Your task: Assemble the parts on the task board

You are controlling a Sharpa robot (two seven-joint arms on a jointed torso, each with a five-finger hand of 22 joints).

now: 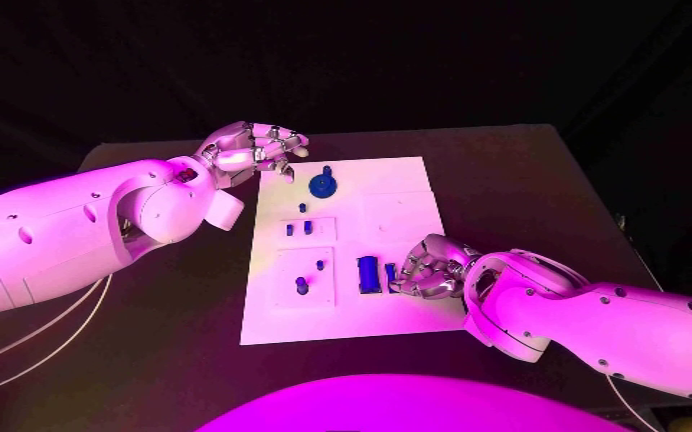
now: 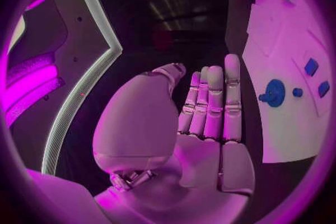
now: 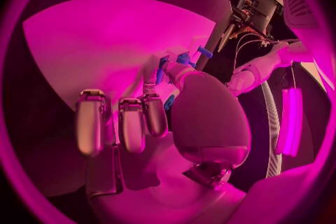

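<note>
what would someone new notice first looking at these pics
Probably the white task board in the middle of the black table, dotted with small blue parts, among them a round blue part near its far end. Next, the right hand at the board's near right edge, its fingers at an upright blue part. The left hand hangs at the far left corner, holding nothing.

The task board [image 1: 397, 317] lies in the middle of the surface [image 1: 534, 182]. A round part [image 1: 323, 187] sits at the board's far end. Nearer, two small parts [image 1: 297, 228] lie side by side, and two more [image 1: 306, 282] nearer still on the left. The left robot hand [image 1: 257, 150] is off the far left corner. The right robot hand [image 1: 428, 270] hovers over the board's near right, close to an upright part [image 1: 369, 274].
</note>
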